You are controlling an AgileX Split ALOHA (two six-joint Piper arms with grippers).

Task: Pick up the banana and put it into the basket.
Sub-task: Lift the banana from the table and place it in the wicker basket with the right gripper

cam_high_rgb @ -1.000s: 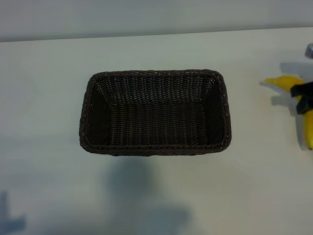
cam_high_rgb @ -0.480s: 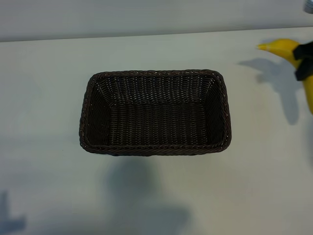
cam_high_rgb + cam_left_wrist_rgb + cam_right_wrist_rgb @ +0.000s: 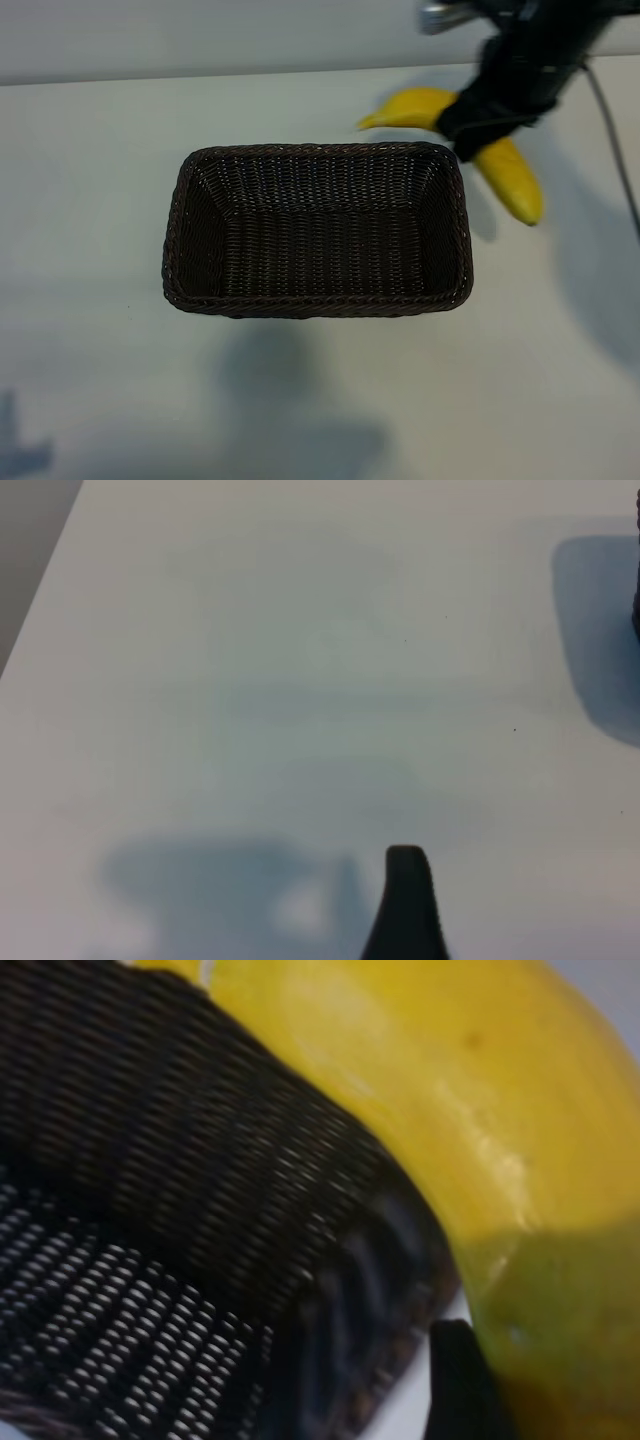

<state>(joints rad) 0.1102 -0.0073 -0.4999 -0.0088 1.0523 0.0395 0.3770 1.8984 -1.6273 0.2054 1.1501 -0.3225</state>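
While it hangs clear of the table, the banana (image 3: 508, 180) sits clamped at its middle in the right gripper (image 3: 478, 122), just beside the basket's (image 3: 318, 150) far right corner. Its pointed stem end reaches over the basket's far rim, and its thicker end slants down outside the basket's right wall. In the right wrist view the banana (image 3: 480, 1120) fills the space right above the woven rim (image 3: 330, 1250), with one dark fingertip (image 3: 455, 1380) showing beside it. The basket stands empty on the white table (image 3: 90, 200), open side up. Beyond the basket, the left gripper (image 3: 405, 905) shows only one dark fingertip over bare table (image 3: 300, 660), holding nothing; its jaws are shut.
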